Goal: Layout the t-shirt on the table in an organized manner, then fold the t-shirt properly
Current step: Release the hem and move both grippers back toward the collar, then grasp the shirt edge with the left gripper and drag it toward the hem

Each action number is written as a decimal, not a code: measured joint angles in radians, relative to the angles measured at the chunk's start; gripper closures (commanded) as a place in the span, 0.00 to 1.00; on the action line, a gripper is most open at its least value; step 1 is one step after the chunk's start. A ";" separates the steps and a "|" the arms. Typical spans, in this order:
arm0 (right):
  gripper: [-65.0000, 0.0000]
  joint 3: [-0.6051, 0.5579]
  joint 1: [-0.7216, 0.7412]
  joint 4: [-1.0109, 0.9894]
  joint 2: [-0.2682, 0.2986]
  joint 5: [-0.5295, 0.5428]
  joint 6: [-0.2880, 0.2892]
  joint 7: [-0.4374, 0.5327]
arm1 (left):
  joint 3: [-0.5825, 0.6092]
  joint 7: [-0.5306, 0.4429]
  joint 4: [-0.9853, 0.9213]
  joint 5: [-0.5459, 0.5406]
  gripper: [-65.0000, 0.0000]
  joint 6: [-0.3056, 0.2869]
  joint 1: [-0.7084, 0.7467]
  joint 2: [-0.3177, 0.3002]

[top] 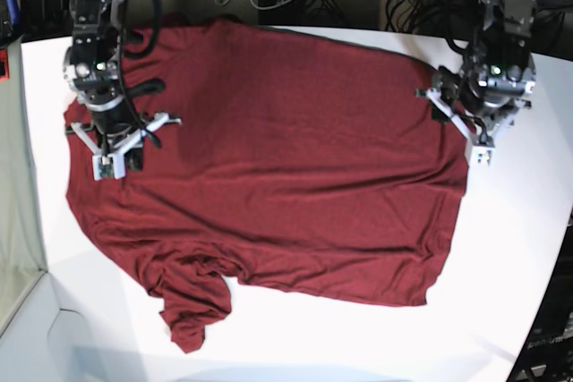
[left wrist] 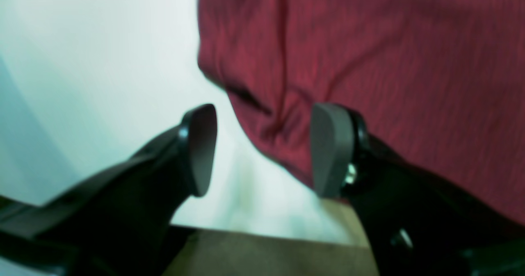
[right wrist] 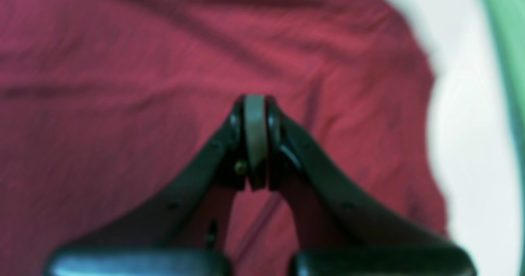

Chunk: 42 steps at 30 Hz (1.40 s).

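White table under t-shirt; only base view shows its whole spread.

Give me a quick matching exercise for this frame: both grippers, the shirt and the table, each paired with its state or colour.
Things:
1. left gripper
2. right gripper
3. t-shirt
4. table

States:
A. plain white
B. jaws shut, above the cloth
C. spread out, dark red
D. jaws apart at the shirt's edge

Pairs: 1-D, 2-B, 3-C, 4-A
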 measured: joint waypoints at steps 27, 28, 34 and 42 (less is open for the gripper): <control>1.00 0.011 0.005 -0.157 -0.005 -0.003 -0.001 0.018 | 0.035 -0.029 -0.046 0.019 0.46 0.020 0.224 -0.025; 1.00 0.011 0.007 -0.161 -0.005 -0.003 -0.002 0.019 | 0.036 -0.002 -0.024 0.016 0.46 0.018 0.241 -0.028; 1.00 0.011 0.002 -0.169 -0.005 -0.003 -0.002 0.019 | 0.047 0.188 0.080 -0.005 0.46 0.002 0.279 -0.020; 1.00 0.011 0.006 -0.169 -0.006 -0.003 -0.001 0.018 | -0.077 0.223 0.091 -0.004 0.46 0.002 0.257 -0.021</control>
